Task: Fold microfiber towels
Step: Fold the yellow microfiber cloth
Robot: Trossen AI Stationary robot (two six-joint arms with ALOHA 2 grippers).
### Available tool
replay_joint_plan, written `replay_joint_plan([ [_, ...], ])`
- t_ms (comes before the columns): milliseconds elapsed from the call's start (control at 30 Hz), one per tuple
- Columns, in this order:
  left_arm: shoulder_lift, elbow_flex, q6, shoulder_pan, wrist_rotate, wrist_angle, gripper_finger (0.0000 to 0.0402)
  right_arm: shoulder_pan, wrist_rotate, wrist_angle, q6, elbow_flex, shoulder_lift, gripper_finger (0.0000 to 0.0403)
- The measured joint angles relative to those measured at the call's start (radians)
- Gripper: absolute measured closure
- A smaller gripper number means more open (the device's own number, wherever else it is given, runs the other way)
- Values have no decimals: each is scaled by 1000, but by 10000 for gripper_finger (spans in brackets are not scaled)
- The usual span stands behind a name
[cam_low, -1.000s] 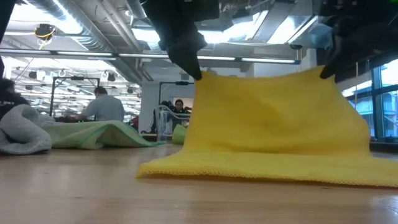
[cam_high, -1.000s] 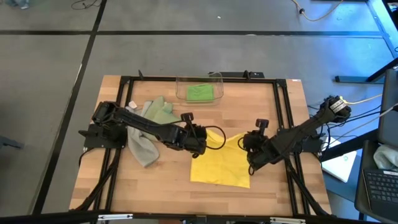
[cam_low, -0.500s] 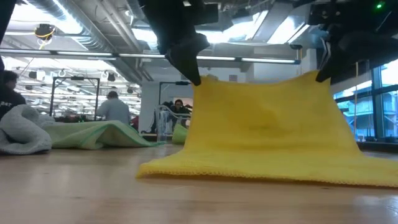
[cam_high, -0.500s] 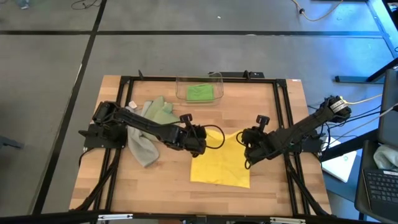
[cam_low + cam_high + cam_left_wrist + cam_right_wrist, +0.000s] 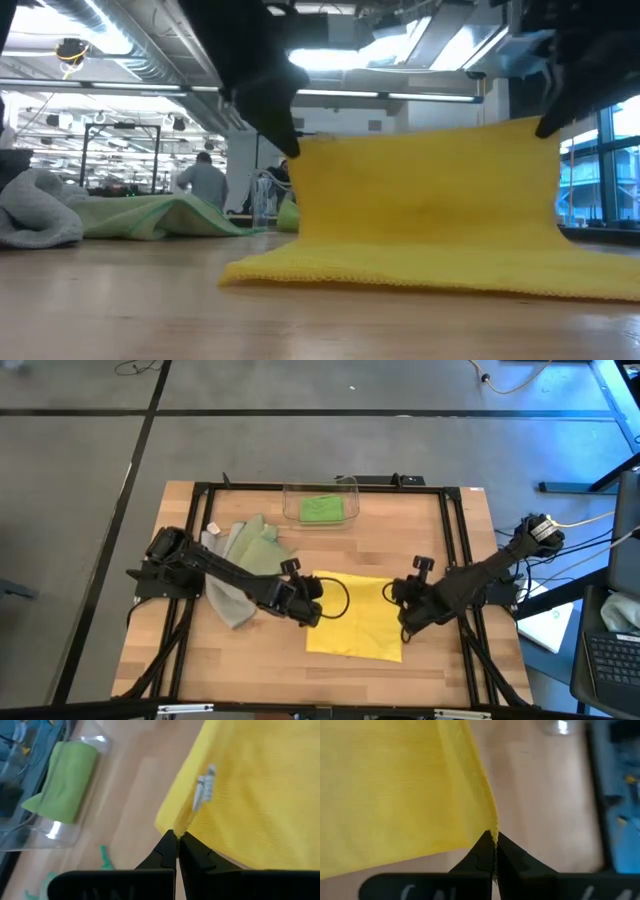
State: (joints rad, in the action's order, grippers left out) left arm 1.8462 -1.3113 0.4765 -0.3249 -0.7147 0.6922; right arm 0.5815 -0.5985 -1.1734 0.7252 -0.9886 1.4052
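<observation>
— Status of the yellow towel [image 5: 352,622]?

— It sits on the near middle of the bench [image 5: 400,540]. Its near edge lies flat on the wood; its far edge is raised off the surface and stretched between the two claws, so the low view shows it as an upright sheet [image 5: 425,205].

— The claws?

— The left claw [image 5: 311,609] is clenched on the far left corner of the yellow towel; its wrist view shows the fingertips [image 5: 170,845] pinched together on the hem, beside a small white tag [image 5: 203,790]. The right claw [image 5: 406,610] is clenched on the far right corner, fingertips [image 5: 487,845] shut on the edge.

— The other towels?

— A pale green towel [image 5: 255,542] and a grey towel [image 5: 228,598] lie crumpled together on the left part of the bench, under the left arm, well apart from the yellow one. A bright green towel [image 5: 322,509], folded, sits inside a clear bin [image 5: 348,488] at the far edge of the bench.

— Anything beyond the bench?

— A person [image 5: 205,180] shows in the room behind, in the low view.
</observation>
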Motion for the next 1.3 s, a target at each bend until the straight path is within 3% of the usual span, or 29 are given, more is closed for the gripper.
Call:
replay_joint_plan([
  [233,0,0,47,-76,4,-52,401,102,106,142,-44,0,0,393],
  [467,61,1,72,-138,109,-173,401,182,232,301,-122,0,36,393],
  [867,122,1,73,-192,153,-177,400,209,400,338,-158,0,194,393],
  [1167,117,1,80,-207,132,-169,400,209,408,346,-180,0,178,393],
  [1300,92,1,79,-207,97,-169,401,214,358,345,-178,0,139,393],
])
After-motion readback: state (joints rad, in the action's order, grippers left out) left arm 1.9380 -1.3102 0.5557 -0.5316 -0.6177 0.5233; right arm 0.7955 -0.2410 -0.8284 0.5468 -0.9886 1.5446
